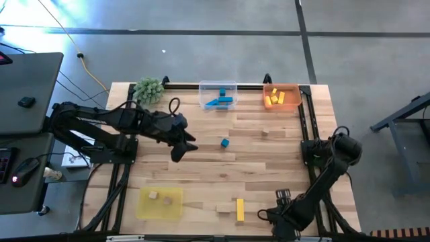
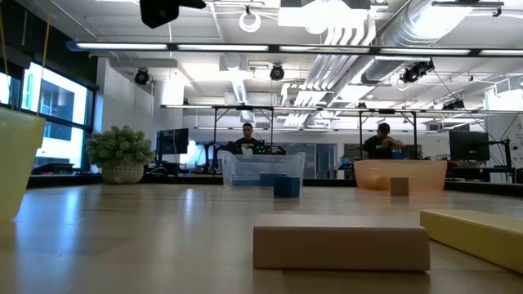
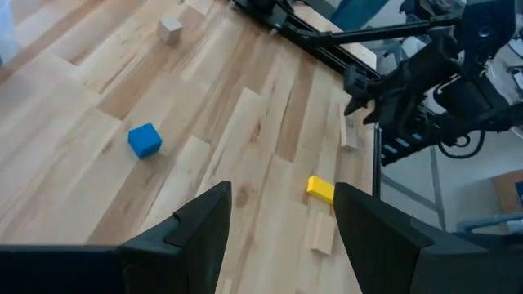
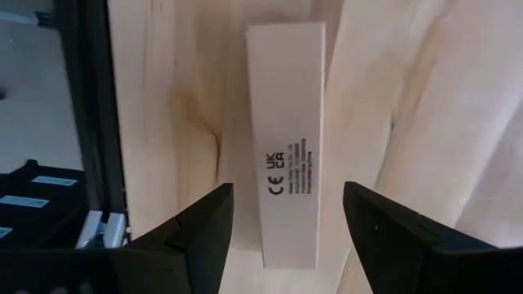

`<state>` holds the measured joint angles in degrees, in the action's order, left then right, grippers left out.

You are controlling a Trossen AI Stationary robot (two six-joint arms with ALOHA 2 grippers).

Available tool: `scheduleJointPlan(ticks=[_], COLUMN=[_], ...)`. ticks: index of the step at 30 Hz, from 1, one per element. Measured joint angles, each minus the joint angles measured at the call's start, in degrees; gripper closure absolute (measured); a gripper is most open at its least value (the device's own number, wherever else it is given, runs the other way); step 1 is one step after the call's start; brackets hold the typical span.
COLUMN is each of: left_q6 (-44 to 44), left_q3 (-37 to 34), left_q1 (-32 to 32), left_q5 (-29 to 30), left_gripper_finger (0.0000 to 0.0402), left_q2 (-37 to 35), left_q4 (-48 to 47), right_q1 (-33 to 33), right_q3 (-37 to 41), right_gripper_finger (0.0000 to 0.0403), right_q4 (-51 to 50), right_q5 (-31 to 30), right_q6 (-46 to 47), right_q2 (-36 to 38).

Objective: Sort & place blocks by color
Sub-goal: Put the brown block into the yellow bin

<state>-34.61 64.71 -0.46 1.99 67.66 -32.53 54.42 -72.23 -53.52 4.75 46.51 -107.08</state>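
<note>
Blue cube (image 1: 224, 142), yellow bar (image 1: 240, 209), plain wood block (image 1: 223, 209), orange tray (image 1: 291, 89), yellow tray (image 1: 160, 209).

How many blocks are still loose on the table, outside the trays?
5: a blue cube mid-table, a plain cube right of it, two plain bars and a yellow bar at the near edge. Others may be hidden.

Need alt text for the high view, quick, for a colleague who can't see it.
Left gripper hangs open over the table near a loose blue cube; right gripper waits open at the near edge. Blue blocks fill the clear tray, yellow blocks the orange tray.

Left gripper (image 1: 180, 149), right gripper (image 1: 271, 216) apparently open.
</note>
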Motion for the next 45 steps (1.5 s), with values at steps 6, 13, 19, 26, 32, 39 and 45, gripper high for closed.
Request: scheduleJointPlan(ticks=[6,13,19,26,32,39,45], left_q6=[-1.2,-1.3,-1.2,1.7,6.7,13.1,20.2], left_q3=[0.0,0.0,0.0,0.0,0.0,0.0,0.0], left_q1=[-0.5,-0.5,-0.5,-0.3,0.3,3.3,5.7], left_q5=[0.2,0.2,0.2,1.2,1.2,1.2,1.2], left_gripper_finger=[0.0197,0.0197,0.0197,0.0197,0.0197,0.0197,0.0197], left_q2=[0.0,0.0,0.0,0.0,0.0,0.0,0.0], left_q4=[-0.1,-0.1,-0.1,-0.1,-0.1,-0.5,-0.7], right_q1=[0.9,1.2,1.2,0.7,-1.3,-6.3,-13.0], right_q3=[0.0,-0.2,-0.2,-0.2,0.2,0.2,0.1], right_gripper_finger=[0.0182,0.0192,0.0282,0.0307,0.0307,0.0307,0.0307], right_q4=[0.0,-0.2,0.0,0.1,0.6,2.7,6.7], right_q5=[2.1,3.8,3.7,3.7,4.8,4.3,-0.2], right_q6=[0.0,2.7,4.7,7.0,13.7,17.4,17.7], right_q2=[-3.0,-5.9,-5.9,-5.9,-4.6,-0.2,3.9])
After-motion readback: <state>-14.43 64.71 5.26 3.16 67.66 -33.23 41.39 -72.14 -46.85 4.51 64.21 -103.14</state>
